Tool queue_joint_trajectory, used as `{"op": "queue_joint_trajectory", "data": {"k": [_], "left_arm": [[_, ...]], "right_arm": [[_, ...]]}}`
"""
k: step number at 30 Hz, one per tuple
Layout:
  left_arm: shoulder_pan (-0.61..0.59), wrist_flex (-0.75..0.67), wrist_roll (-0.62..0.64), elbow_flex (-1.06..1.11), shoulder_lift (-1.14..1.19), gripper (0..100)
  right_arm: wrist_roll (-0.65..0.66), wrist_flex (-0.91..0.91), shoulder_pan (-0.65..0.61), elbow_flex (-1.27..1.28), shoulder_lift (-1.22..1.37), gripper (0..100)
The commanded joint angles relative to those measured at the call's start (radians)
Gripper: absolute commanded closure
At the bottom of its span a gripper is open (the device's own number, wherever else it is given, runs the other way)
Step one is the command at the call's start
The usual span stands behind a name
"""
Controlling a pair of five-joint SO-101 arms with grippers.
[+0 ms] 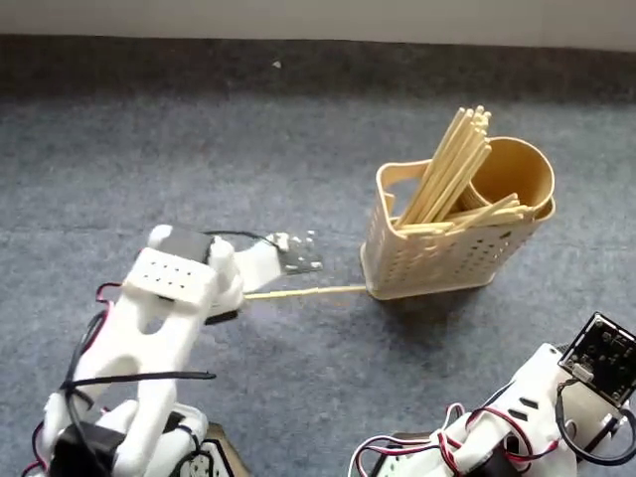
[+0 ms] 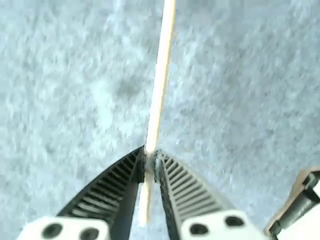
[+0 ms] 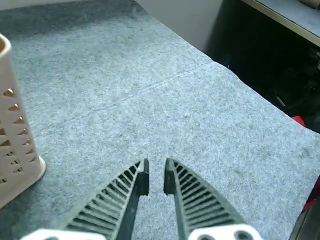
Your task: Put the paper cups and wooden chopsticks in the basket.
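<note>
1. The grey counter (image 1: pixel 199 159) is the biggest thing here, and the basket (image 1: pixel 437 260) stands upright on it.
2. A paper cup (image 1: pixel 517 171) sits inside the basket, tucked into one end.
3. The left fingers (image 2: pixel 139 162) are a little way off from the basket, pinching one loose chopstick (image 1: pixel 318 291).
4. The right fingers (image 3: pixel 141 177) hang over the counter near the basket, slightly spread with a narrow gap between them.
5. A bunch of wooden chopsticks (image 1: pixel 449 169) leans in the basket beside the cup, poking out past the rim.
6. The loose chopstick's far end is right at the basket's base.
</note>
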Motion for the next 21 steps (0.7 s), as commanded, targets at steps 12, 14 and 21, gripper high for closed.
{"op": "queue_joint_trajectory", "data": {"k": [12, 14, 21], "left_arm": [[-0.214, -0.018, 0.084, -0.045, -0.217, 100], [-0.137, -0.158, 0.311, -0.105, -0.277, 100], [0.285, -0.669, 0.832, -0.349, -0.387, 99]], "right_arm": [[0.009, -0.007, 0.002, -0.004, -0.007, 93.0], [0.009, -0.007, 0.002, -0.004, -0.007, 93.0], [0.009, -0.007, 0.002, -0.002, -0.005, 93.0]]}}
